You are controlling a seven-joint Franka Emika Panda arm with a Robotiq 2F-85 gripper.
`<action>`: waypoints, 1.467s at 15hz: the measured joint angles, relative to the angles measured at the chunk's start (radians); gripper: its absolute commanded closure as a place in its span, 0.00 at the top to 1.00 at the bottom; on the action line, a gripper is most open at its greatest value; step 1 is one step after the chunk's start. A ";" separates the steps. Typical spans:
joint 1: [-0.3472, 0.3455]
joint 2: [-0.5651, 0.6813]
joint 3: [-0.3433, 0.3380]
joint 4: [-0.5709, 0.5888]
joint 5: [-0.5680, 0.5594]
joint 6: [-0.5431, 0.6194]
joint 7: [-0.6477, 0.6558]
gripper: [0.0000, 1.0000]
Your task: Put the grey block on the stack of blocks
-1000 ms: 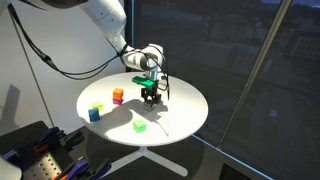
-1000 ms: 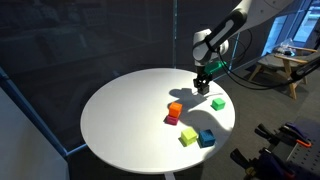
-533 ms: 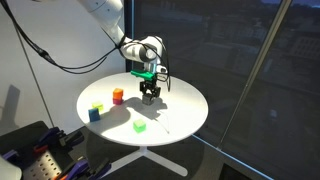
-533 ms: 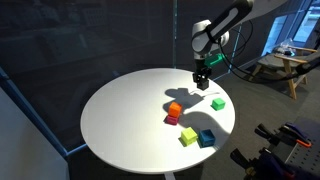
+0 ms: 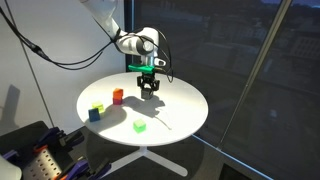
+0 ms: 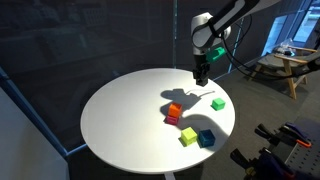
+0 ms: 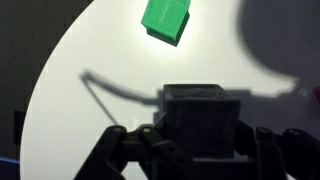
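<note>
Gripper [image 5: 150,88] is rising off the white round table [image 5: 182,108] compared with a second ago, carrying the grey block [image 7: 205,120] up with it. The pick looks done and the carry to the stack is starting. Jaws are partly closed, clamping the grey block on two opposite faces; the block is hanging in the air between the fingers, clear of the tabletop and casting a shadow below. Stack of blocks [image 5: 117,96], orange cube over pink, is sitting well apart from the gripper, untouched. The block is showing a matte, dark grey face with sharp edges, a rigid cube. Green cube [image 7: 166,20] is lying loose on the smooth tabletop. Blue cube [image 5: 94,114] and yellow cube [image 5: 98,106] are sitting in front of the stack.
</note>
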 measured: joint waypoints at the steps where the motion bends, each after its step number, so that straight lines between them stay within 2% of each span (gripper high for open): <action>1: 0.001 -0.011 0.004 -0.013 -0.009 0.016 -0.010 0.23; 8: 0.011 -0.059 0.035 -0.113 -0.023 0.141 -0.056 0.23; 22: 0.101 -0.068 0.079 -0.123 -0.059 0.150 -0.057 0.23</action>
